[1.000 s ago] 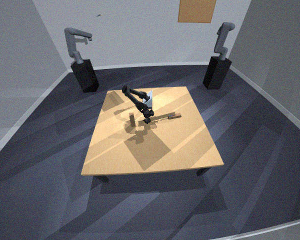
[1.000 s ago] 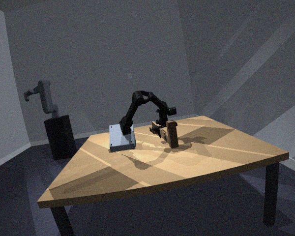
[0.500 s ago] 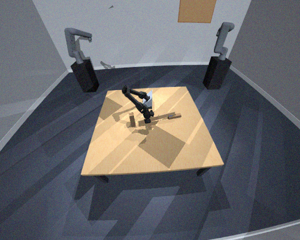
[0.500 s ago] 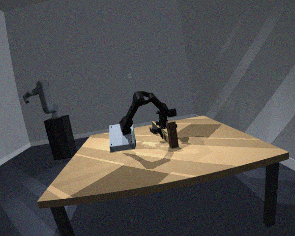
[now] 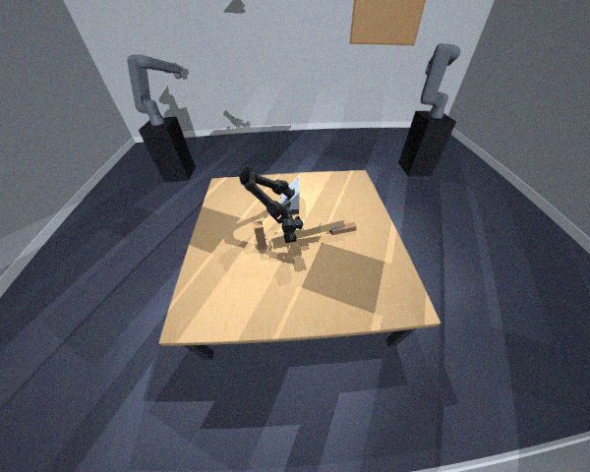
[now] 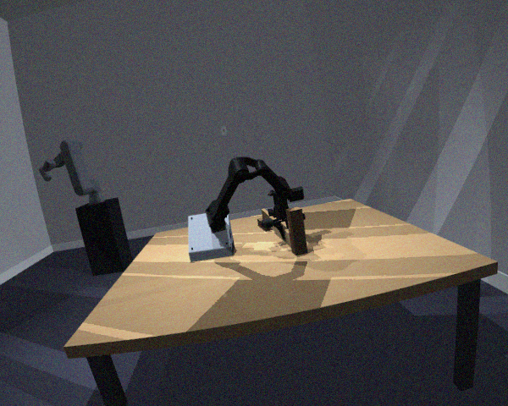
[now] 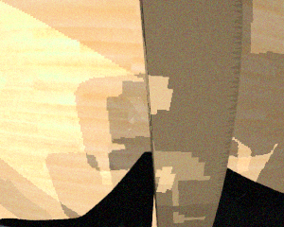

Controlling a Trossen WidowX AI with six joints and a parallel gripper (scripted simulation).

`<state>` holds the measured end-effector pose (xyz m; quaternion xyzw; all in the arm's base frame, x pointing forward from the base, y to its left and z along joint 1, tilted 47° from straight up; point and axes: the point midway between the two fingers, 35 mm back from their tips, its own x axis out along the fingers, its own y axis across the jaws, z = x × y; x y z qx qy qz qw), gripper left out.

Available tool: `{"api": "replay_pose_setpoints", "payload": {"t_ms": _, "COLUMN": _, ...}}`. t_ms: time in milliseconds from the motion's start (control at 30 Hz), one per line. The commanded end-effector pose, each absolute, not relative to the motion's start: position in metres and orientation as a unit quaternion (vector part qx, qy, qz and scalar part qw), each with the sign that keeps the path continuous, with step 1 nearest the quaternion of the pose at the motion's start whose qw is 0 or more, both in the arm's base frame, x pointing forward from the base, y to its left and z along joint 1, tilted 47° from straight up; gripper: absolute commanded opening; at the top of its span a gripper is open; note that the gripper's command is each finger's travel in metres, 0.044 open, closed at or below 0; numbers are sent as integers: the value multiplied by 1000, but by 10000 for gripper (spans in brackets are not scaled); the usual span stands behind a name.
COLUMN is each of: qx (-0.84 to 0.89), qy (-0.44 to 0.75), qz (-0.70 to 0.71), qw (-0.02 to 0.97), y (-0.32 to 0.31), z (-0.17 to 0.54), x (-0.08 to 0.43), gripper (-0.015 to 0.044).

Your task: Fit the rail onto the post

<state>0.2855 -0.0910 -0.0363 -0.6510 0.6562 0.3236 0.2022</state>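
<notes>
The long wooden rail runs from the footboard block toward the short upright post. Its far end is at the block's bracket; exact seating is too small to tell. Its near end is low, a short gap in front of the post; whether it touches the table is unclear. My gripper points down and is shut on the rail near its post end, one finger on each side in the wrist view. In the exterior view the post partly hides the gripper and rail. The pegs and holes cannot be made out.
The arm's base stands at a pale blue-white slanted box behind the rail on the wooden table. Patchy shadows cross the rail and table. Two grey arms on black pedestals stand away from the table.
</notes>
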Motion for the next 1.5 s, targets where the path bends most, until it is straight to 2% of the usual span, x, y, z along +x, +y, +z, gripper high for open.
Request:
{"api": "replay_pose_setpoints", "payload": {"t_ms": 0, "qx": -651, "qy": 657, "qz": 324, "qw": 200, "y": -92, "z": -36, "x": 285, "gripper": 0}}
{"api": "replay_pose_setpoints", "payload": {"t_ms": 1467, "qx": -651, "qy": 657, "qz": 324, "qw": 201, "y": -77, "z": -24, "x": 289, "gripper": 0}}
